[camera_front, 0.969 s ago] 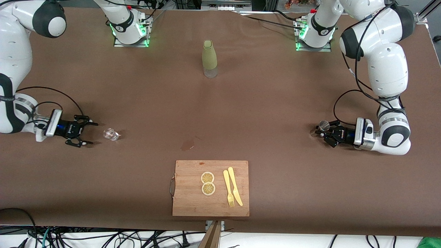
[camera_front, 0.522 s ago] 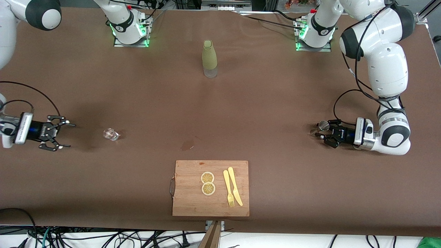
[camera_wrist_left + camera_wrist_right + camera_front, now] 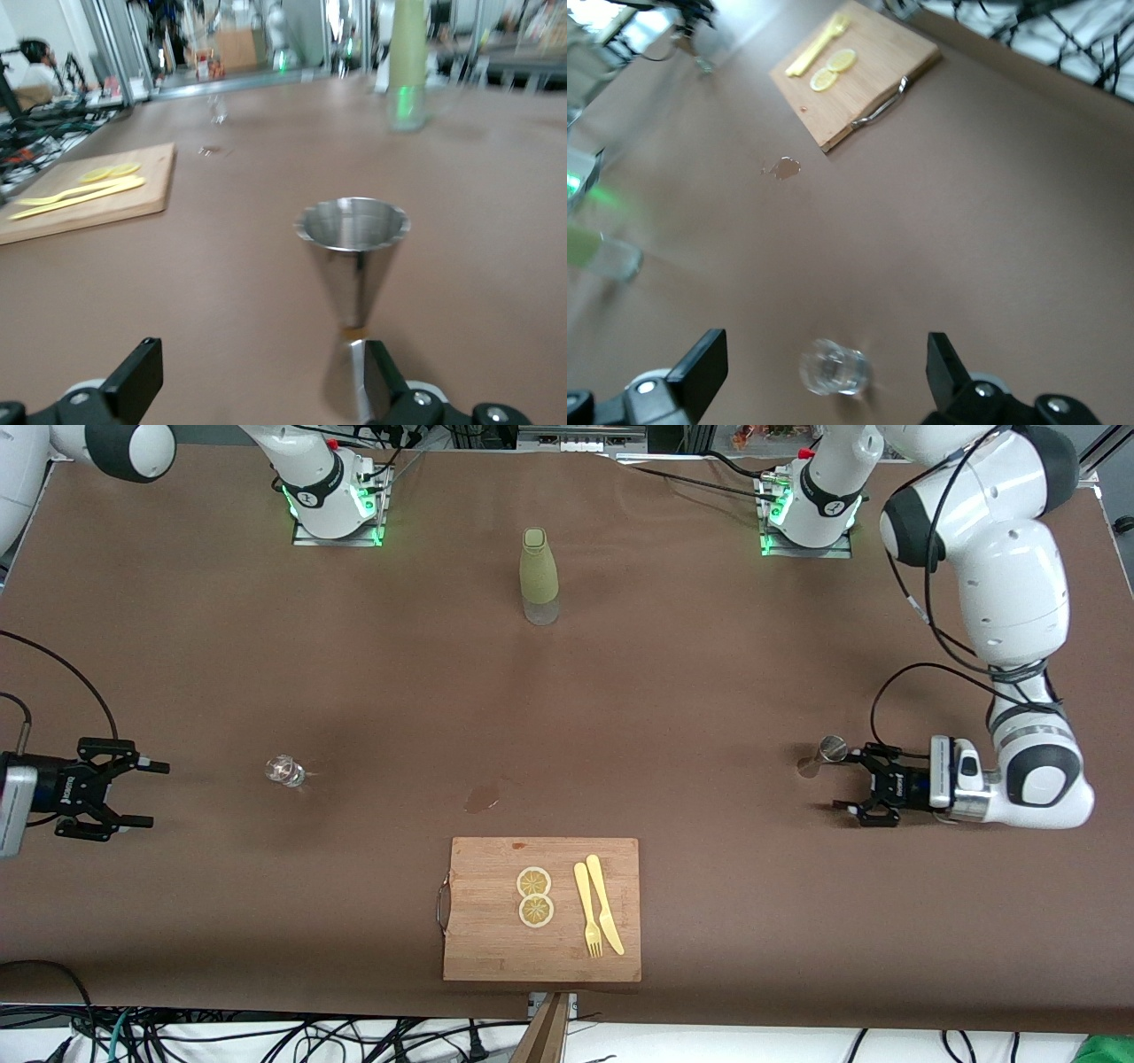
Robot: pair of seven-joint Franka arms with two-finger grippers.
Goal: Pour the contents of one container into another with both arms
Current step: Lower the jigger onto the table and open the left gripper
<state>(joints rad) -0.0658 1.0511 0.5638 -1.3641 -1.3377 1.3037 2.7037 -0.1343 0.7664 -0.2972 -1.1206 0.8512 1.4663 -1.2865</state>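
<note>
**A:** Where are your jaws at?

**B:** Both spread wide, holding nothing. My left gripper (image 3: 849, 782) sits low by the jigger (image 3: 831, 749), which stands upright on the brown table (image 3: 673, 691) just off my fingertips (image 3: 137, 376). My right gripper (image 3: 146, 794) is near its end's edge, well apart from the glass (image 3: 284, 771).

**A:** Room to move?

**B:** Plenty. Bare cloth between; the spill (image 3: 481, 800), cutting board (image 3: 483, 948) and bottle (image 3: 539, 576) sit mid-table.
</note>
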